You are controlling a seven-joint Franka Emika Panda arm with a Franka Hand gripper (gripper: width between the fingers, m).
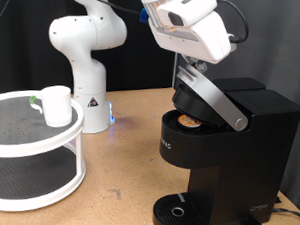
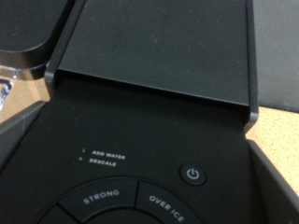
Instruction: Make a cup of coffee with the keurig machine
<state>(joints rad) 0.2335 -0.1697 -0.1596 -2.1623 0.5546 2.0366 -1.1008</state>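
- While the hinged lid [image 1: 209, 95] of the boxy black keurig machine [image 1: 223, 156] stands raised, the round brew chamber [image 1: 190, 121] is exposed, and a small tan-topped pod appears to sit inside it.
- The white robot hand carrying the gripper [image 1: 197, 67] is at the exterior view's top, directly above the raised lid and touching or just beside its upper end; its fingertips are hidden behind the lid and the hand's casing.
- Whether the jaws are released, clenched or grasping the lid's silver-grey handle band cannot be told from either view.
- The wrist view looks down along the lid's black top: a power button [image 2: 192, 175], small "ADD WATER" and "DESCALE" legends [image 2: 105, 157], and "STRONG" and "OVER ICE" keys show, but no fingers.
- The plain white cylindrical cup [image 1: 56, 105] stands upright on the top tier of a round white two-tier shelf [image 1: 28, 147] at the exterior view's left, well apart from the machine.
- The round drip tray [image 1: 176, 211] at the machine's foot carries nothing; the cup is not yet in place under the brew head.
- The wooden desk [image 1: 129, 142] bears the machine, the shelf and the white arm base [image 1: 85, 50].
- Judgement: the step in hand concerns the lid, with the pod loaded and the chamber open.
- Judgement: closing calls for a steady downward push along the hinge arc, with contact on the handle band rather than on the keys, so no button is pressed early.
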